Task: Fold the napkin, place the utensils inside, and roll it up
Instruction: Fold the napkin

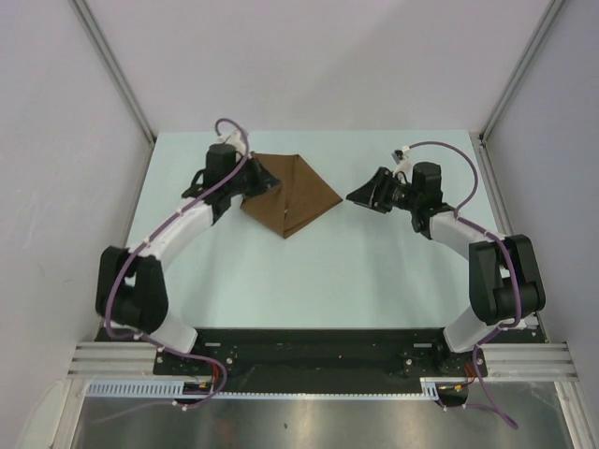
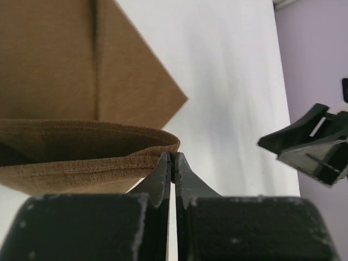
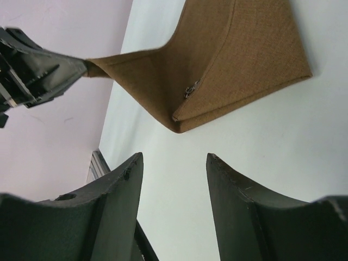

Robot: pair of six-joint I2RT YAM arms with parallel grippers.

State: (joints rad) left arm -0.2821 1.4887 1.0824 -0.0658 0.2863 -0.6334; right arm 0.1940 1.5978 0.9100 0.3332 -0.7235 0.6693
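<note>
While my left gripper [image 2: 172, 157] is pinched tight on the napkin [image 1: 292, 192], its two fingers press together on the stitched hem at one corner of the brown cloth. From my left wrist view that hem curves in from the left and ends right at my fingertips. The gripped corner is raised off the table [image 1: 328, 271], so the layer rises in a taut sheet towards my left jaws. The rest of the napkin lies flat, folded into an angular shape with a crease running through it and one point aimed towards my bases. Seen from above, the cloth sits at the far middle of the table, just to the right of my left gripper and touching it at that corner. My right gripper [image 3: 174, 157] hangs with its fingers parted and nothing between them. It is on the other side of the napkin, near it but apart, with bare table between its fingertips and the closest folded edge. From my right wrist view the napkin lies ahead and slightly to the right of the gap between my fingers.
</note>
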